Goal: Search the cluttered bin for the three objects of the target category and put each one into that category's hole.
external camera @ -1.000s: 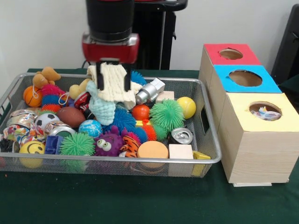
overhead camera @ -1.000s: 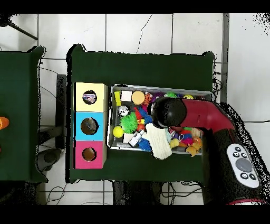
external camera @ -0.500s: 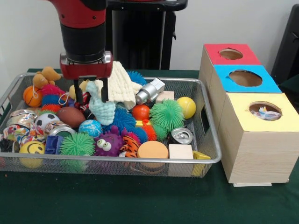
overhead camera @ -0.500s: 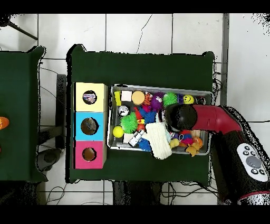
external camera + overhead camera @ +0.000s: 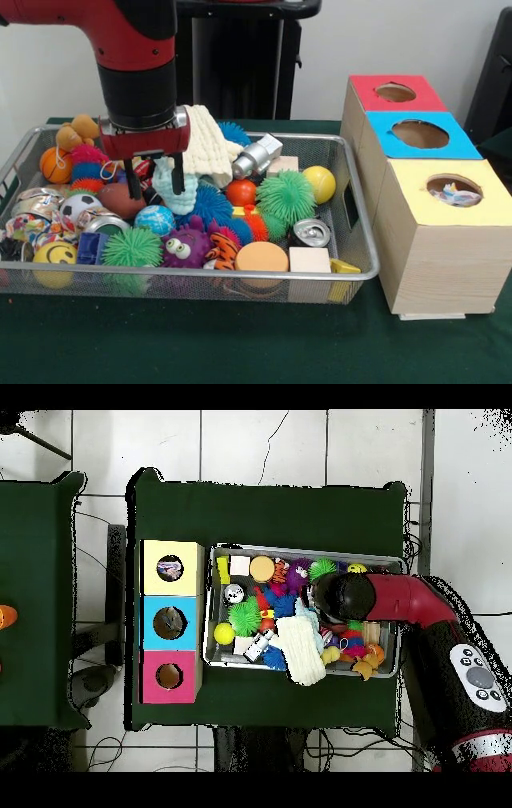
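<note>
A wire bin [image 5: 362, 240] holds a heap of toys. My gripper [image 5: 154, 189] hangs low over its left middle, open. Its right black finger stands in front of a pale blue knitted toy [image 5: 166, 182], close to it or touching, and its left one over a brown football. A cream knitted cloth [image 5: 210, 147] lies draped over the toys just right of the gripper. Three wooden boxes stand to the right, with a red hole [image 5: 395, 92], a blue hole [image 5: 420, 134] and a yellow hole [image 5: 454, 190]. In the overhead view the arm [image 5: 345, 597] hides the gripper, and the cream cloth [image 5: 301, 650] hangs over the bin's edge.
Around the gripper lie a brown football [image 5: 122, 199], a globe ball [image 5: 154, 218], a green spiky ball [image 5: 286, 195], a silver robot toy [image 5: 256, 156], a crushed can [image 5: 310, 232] and wooden blocks [image 5: 310, 259]. The boxes [image 5: 170, 622] stand beside the bin [image 5: 300, 551] on the green table.
The gripper has moved left from the cream cloth and come down over the pale blue toy. The cloth stays draped on the pile.
</note>
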{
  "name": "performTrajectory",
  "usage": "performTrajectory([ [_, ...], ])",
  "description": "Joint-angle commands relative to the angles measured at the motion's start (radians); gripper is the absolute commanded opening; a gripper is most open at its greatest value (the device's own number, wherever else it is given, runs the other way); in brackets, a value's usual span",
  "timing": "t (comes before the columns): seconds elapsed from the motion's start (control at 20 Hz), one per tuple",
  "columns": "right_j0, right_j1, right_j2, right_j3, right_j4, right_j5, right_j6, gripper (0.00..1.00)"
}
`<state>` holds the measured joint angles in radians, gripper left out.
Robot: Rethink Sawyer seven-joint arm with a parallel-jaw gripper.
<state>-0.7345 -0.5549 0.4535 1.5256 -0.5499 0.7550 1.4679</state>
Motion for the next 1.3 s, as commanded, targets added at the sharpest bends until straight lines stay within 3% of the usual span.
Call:
performTrajectory([
  [0.05, -0.029, 0.081, 0.119, -0.172, -0.071, 0.199, -0.452, 1.0],
  [0.25, -0.032, 0.128, 0.16, -0.295, -0.065, 0.272, -0.533, 1.0],
  [0.45, 0.004, 0.163, 0.175, -0.461, -0.065, 0.427, -0.6, 1.0],
  [0.75, 0.019, 0.19, 0.191, -0.693, -0.145, 0.633, -0.806, 1.0],
  [0.85, 0.017, 0.202, 0.197, -0.736, -0.159, 0.669, -0.846, 1.0],
  [0.95, 0.005, 0.192, 0.192, -0.716, -0.159, 0.675, -0.868, 1.0],
  [1.2, -0.056, 0.113, 0.168, -0.548, -0.126, 0.598, -0.895, 1.0],
  [1.3, -0.054, 0.115, 0.168, -0.553, -0.116, 0.602, -0.896, 1.0],
])
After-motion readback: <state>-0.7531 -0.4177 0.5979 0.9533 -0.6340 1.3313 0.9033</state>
